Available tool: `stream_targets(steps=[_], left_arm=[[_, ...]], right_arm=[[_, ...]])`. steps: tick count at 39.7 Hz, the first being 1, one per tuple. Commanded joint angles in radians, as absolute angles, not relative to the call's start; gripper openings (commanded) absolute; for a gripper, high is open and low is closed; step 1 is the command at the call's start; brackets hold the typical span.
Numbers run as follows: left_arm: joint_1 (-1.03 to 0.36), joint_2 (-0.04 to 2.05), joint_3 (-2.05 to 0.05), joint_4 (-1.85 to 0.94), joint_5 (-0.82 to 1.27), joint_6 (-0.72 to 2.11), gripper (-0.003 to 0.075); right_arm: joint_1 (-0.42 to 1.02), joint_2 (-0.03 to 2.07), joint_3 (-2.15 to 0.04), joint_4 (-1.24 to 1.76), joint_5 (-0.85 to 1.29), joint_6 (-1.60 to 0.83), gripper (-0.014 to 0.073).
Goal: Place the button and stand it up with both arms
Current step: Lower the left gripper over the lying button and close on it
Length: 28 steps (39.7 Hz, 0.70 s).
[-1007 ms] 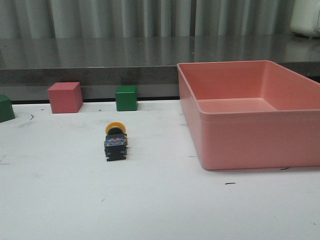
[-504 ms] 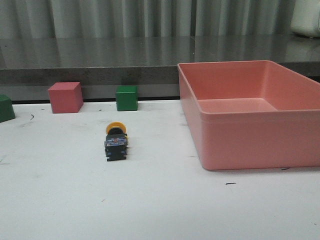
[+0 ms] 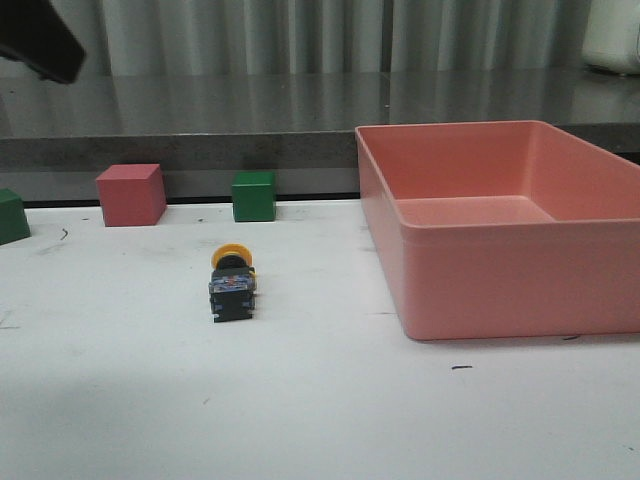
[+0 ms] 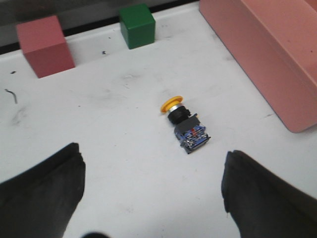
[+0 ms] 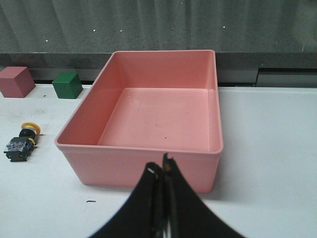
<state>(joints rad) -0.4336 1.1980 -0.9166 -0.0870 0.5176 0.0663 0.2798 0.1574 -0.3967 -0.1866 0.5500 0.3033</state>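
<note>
The button lies on its side on the white table, its yellow cap toward the back and its black base toward me; it also shows as the button and the button. My left gripper hangs open above the table, short of the button, with nothing between its black fingers. In the front view only a dark part of the left arm shows at the top left. My right gripper is shut and empty, in front of the pink bin.
The large pink bin stands empty on the right. Along the table's back edge sit a pink cube, a green cube and another green block at the far left. A dark ledge runs behind them.
A dark part of the left arm has come into the front view at the top left. The button, cubes and bin have not moved.
</note>
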Motion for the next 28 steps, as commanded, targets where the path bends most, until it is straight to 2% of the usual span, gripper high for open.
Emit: stream_targets(steps=[1,11,22,28], left_arm=[[-0.472,1.288,-1.045,-0.096,0.53,0.066,0.0548],[-0.538,1.554,-1.302,-0.103,0.769,0.037,0.0547],[-0.541,1.726,-1.45,-0.094,0.867,-0.211,0.0547],[-0.541,1.83,-1.529,0.0,0.996,-0.378,0.0547]], right_arm=[[0.275,0.168,-0.424,-0.212,0.467,0.294,-0.007],[0.275,0.168,-0.424,-0.212,0.467,0.294,-0.007],[0.275,0.168,-0.424,-0.212,0.467,0.294,-0.007],[0.275,0.168,-0.424,-0.212,0.467,0.294,-0.007]])
